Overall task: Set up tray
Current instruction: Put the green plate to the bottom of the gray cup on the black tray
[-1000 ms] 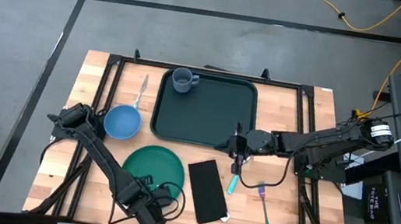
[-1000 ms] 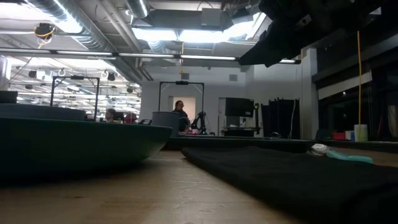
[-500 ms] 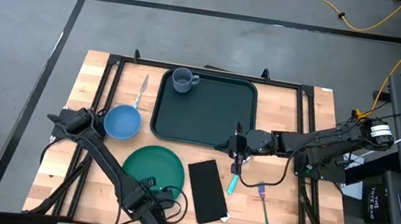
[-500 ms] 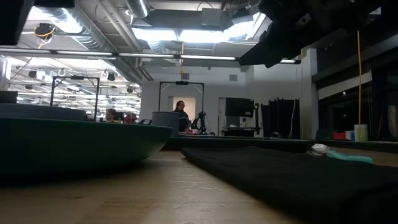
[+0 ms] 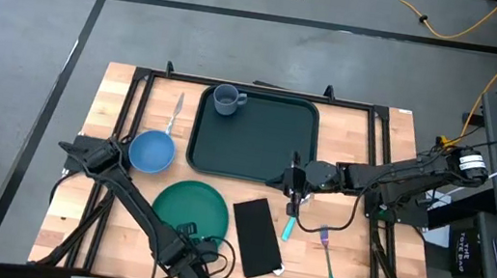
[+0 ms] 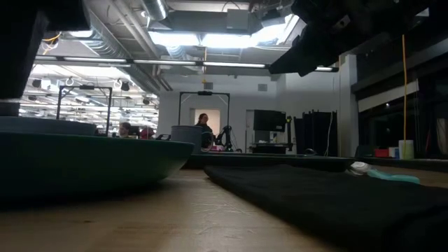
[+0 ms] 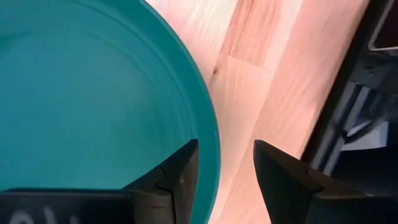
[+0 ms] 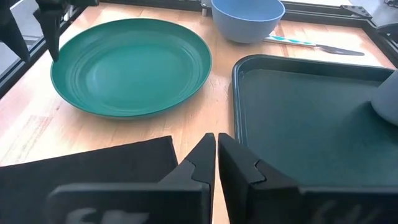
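- The left end effector (image 5: 183, 245) sits at the near edge of the wooden surface (image 5: 117, 106), its fingers (image 7: 180, 180) spread apart around the near rim of the round green plate (image 5: 192, 205) and holding nothing
- Just beside the plate, towards the right arm, lies the small black rectangular napkin (image 5: 256, 237)
- Near the napkin's far corner, the right end effector (image 5: 292, 200) hovers with its fingers pressed almost together and empty, over a light blue-handled utensil (image 5: 289, 228)
- A fork with a teal handle (image 5: 327, 259) lies on the bare wood beyond that utensil
- The pale blue bowl (image 5: 151, 152) stands farther back, a knife (image 5: 174, 114) behind it
- The large dark green rectangular plastic tray (image 5: 254, 136) lies flat at the far middle of the surface, with a grey mug (image 5: 226, 100) in its far left corner
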`<state>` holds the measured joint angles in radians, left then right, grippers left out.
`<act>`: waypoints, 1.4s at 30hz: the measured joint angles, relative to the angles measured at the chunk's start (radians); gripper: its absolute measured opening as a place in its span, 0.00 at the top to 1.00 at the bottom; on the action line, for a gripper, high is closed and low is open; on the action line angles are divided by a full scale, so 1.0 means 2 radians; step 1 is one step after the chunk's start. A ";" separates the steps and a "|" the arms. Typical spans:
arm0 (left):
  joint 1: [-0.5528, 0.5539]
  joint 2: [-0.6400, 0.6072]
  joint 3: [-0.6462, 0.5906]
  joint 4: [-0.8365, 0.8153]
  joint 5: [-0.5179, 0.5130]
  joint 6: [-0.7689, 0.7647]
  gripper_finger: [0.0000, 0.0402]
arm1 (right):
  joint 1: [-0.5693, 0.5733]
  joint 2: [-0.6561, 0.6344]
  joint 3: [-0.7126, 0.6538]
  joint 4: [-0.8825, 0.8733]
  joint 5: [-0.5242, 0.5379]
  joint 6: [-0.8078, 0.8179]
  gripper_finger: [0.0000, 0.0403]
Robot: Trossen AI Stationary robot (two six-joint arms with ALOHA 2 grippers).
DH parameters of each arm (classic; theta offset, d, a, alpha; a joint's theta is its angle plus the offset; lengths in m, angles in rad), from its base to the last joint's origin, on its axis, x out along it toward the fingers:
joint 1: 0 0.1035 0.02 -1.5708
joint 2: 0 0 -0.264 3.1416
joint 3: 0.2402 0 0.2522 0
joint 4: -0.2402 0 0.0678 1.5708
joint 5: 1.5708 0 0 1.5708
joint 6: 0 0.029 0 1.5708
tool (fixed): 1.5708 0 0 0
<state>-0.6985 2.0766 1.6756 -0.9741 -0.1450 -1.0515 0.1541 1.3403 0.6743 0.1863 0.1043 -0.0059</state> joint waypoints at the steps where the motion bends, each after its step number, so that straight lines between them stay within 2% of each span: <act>1: 0.000 0.004 0.000 0.000 0.004 0.000 0.63 | 0.000 0.000 0.000 -0.001 0.000 0.000 0.95; 8: 0.001 0.023 0.000 -0.001 0.005 0.000 0.63 | 0.000 0.000 0.000 -0.003 0.000 0.000 0.98; 17: 0.001 0.041 0.000 -0.002 0.005 0.000 0.63 | 0.000 0.000 0.000 -0.003 0.000 0.001 0.94; 22: 0.001 0.041 0.000 -0.007 0.003 0.005 0.65 | 0.000 0.000 0.000 -0.003 0.000 0.000 0.95; 28: 0.001 0.041 -0.013 -0.011 0.002 -0.004 0.76 | 0.000 0.000 0.000 -0.003 0.000 -0.001 0.98; 35: -0.001 0.038 -0.017 -0.015 0.009 0.029 0.95 | 0.000 0.000 0.000 -0.003 0.000 0.000 0.95; 42: -0.010 0.039 -0.003 -0.019 -0.014 0.039 0.98 | 0.000 0.000 0.000 -0.010 0.000 0.001 0.94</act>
<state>-0.7189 2.1540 1.6700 -1.0130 -0.1733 -0.9726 0.1543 1.3403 0.6739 0.1655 0.1045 -0.0048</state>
